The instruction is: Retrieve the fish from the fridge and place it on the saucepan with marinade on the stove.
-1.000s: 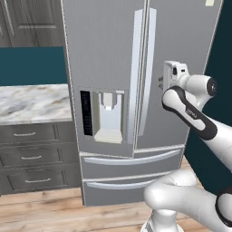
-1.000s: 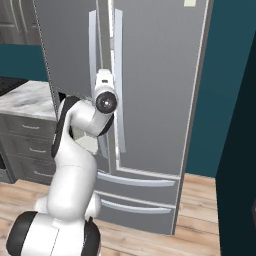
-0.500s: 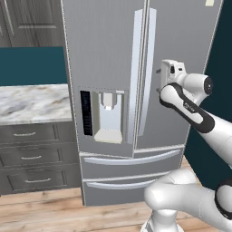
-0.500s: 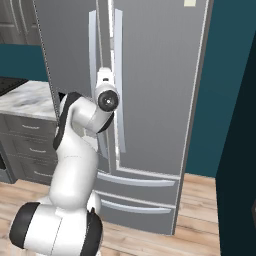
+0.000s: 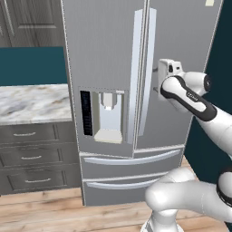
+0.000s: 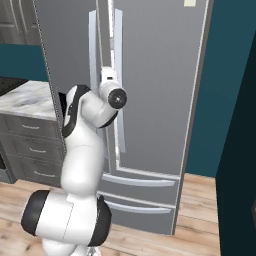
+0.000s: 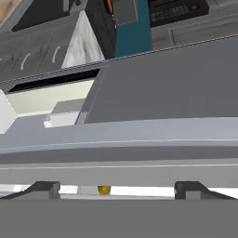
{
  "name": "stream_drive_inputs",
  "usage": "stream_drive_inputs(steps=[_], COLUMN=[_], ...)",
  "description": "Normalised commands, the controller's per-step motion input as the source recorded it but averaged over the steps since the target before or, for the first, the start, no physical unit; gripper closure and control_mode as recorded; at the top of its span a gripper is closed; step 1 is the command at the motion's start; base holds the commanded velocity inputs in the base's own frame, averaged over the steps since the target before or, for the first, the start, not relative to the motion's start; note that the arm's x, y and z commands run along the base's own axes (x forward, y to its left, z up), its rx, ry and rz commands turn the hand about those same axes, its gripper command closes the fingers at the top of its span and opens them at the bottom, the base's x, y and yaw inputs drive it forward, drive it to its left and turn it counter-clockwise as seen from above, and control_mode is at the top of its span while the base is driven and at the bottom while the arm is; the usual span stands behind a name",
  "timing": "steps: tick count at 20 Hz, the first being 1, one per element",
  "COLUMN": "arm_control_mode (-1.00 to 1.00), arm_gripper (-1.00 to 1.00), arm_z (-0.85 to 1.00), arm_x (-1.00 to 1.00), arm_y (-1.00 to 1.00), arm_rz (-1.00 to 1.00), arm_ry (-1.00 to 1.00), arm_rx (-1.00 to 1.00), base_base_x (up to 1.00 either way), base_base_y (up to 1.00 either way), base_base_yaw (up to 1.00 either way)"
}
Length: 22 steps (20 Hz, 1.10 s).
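Note:
The fridge [image 5: 104, 50] is a tall silver-grey French-door unit with a dispenser panel [image 5: 106, 115]. My hand [image 5: 166, 76] is held close to the front of its right door, just right of the long vertical handle [image 5: 148, 68]. In the hand view my gripper [image 7: 118, 189] is open, with its two dark fingertips [image 7: 46, 188] far apart and nothing between them. The handle bar [image 7: 139, 132] runs across just beyond them. A thin bright slit past the tips shows white interior and a small round yellow item [image 7: 103, 189]. The fish, the saucepan and the stove are out of view.
A marble counter [image 5: 31, 102] over grey drawers [image 5: 31, 156] adjoins the fridge on the left. Two fridge drawers [image 5: 131, 170] sit below the doors. A teal wall [image 6: 225, 90] stands right of the fridge. The floor is light wood.
The jaws are still wide open, not yet holding the door handle. The hand has shifted slightly to the left.

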Motion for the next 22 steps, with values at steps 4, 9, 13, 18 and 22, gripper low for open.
stream_drive_inputs(steps=[4,9,13,18,22], arm_control_mode=[-1.0,-1.0,-1.0,-1.0,-1.0], arm_gripper=[-1.0,-1.0,-1.0,-1.0,-1.0], arm_z=[-0.1,-0.05,-0.07,-0.09,-0.04], arm_x=[0.22,0.26,0.23,0.26,0.26], arm_y=[0.01,0.01,0.07,0.02,0.0], arm_rz=[0.04,0.0,0.0,0.0,0.0], arm_ry=[-0.02,-0.06,-0.03,0.0,0.0], arm_rx=[0.0,0.0,0.0,0.0,0.0], base_base_x=[0.0,0.0,0.0,0.0,0.0], base_base_y=[0.0,0.0,0.0,0.0,0.0], base_base_yaw=[0.0,0.0,0.0,0.0,0.0])
